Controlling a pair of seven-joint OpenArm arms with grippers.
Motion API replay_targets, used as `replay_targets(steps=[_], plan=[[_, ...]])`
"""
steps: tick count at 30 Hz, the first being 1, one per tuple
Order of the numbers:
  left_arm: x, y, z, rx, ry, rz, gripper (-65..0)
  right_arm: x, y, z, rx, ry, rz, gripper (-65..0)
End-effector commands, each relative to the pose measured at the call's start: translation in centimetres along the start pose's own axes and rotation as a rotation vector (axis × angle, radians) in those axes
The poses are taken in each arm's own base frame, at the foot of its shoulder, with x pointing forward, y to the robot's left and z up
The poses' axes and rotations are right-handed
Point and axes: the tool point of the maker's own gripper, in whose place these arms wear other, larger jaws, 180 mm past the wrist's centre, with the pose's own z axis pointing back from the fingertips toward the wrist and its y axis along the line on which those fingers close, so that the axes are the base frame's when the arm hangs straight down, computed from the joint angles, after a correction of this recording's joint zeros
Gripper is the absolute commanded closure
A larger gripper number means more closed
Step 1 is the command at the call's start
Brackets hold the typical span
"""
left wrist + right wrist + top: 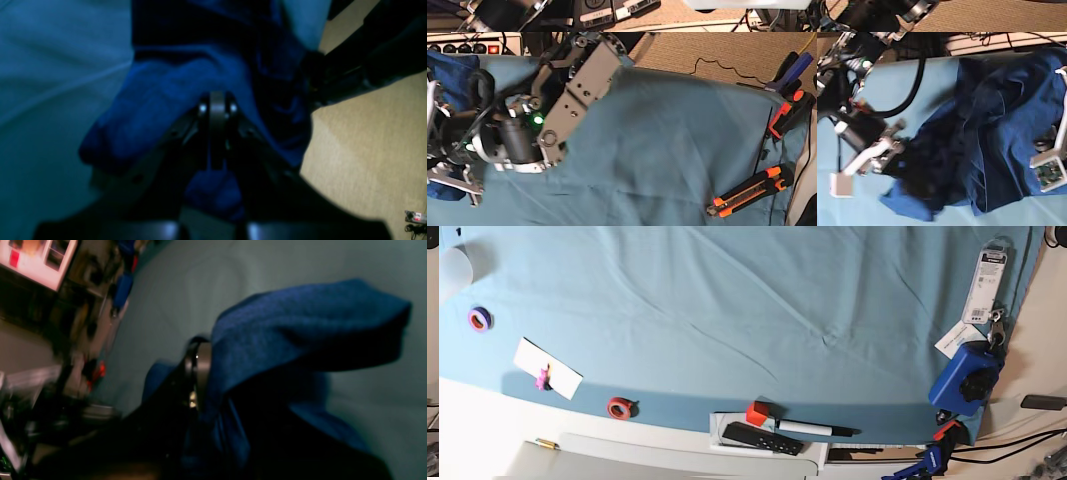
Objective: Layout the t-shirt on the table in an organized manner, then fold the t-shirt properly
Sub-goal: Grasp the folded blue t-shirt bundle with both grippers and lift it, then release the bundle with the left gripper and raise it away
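My left pincer (217,110) is closed on a bunch of the t-shirt (173,96), and my right pincer (196,380) also pinches its cloth. The shirt hangs crumpled over the far right part of the table (727,300). I judge it soft, light and limp; better to hold hem corners or shoulders.

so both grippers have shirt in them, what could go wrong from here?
1. The t-shirt is bunched around the left gripper; it may hold several layers, so spreading could leave it twisted.
2. The right gripper holds a thick folded wad of fabric, which could slip out when pulled.
3. Fabric hangs past the table edge over the floor.
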Motion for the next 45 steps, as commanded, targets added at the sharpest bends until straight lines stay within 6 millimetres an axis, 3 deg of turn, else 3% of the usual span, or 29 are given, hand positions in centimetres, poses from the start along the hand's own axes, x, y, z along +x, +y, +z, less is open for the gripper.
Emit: replay_targets(steps=[1, 8, 13, 18, 22, 25, 27, 28, 38, 45], plan=[[1.1, 0.3, 0.5, 0.004, -0.04, -0.014, -1.4, 1.3, 1.8, -0.1, 0.043, -0.025, 0.063, 0.0], [-2.1, 2.0, 1.4, 0.053, 0.032, 0.011, -1.4, -1.2, 9.8, -3.1, 0.206, 0.053, 0.214, 0.0], [-4.0, 2.9, 2.2, 0.075, 0.077, 0.024, -1.4, -3.9, 13.1, -5.5, 0.315, 0.097, 0.185, 0.0], [-4.6, 3.1, 2.4, 0.081, 0.092, 0.021, -1.4, -7.4, 14.1, -7.7, 0.314, 0.209, 0.195, 0.0], [-4.6, 3.2, 2.4, 0.082, 0.092, 0.02, -1.4, -9.3, 13.6, -8.5, 0.271, 0.294, 0.236, 0.0], [-4.7, 3.3, 2.5, 0.084, 0.094, 0.019, -1.4, -10.0, 13.1, -8.7, 0.243, 0.329, 0.256, -14.1], [-4.8, 3.3, 2.5, 0.085, 0.097, 0.018, -1.4, -10.0, 13.1, -8.7, 0.238, 0.332, 0.259, -22.2], [-4.8, 3.3, 2.5, 0.086, 0.097, 0.017, -1.4, -10.0, 13.1, -8.7, 0.239, 0.332, 0.259, -22.8], [-4.8, 3.3, 2.5, 0.085, 0.098, 0.013, -1.4, -8.6, 15.6, -8.4, 0.363, 0.249, 0.203, -22.7], [-4.9, 4.3, 2.7, 0.127, 0.117, -0.02, -1.4, -7.9, 16.8, -8.1, 0.37, 0.234, 0.27, -22.7]])
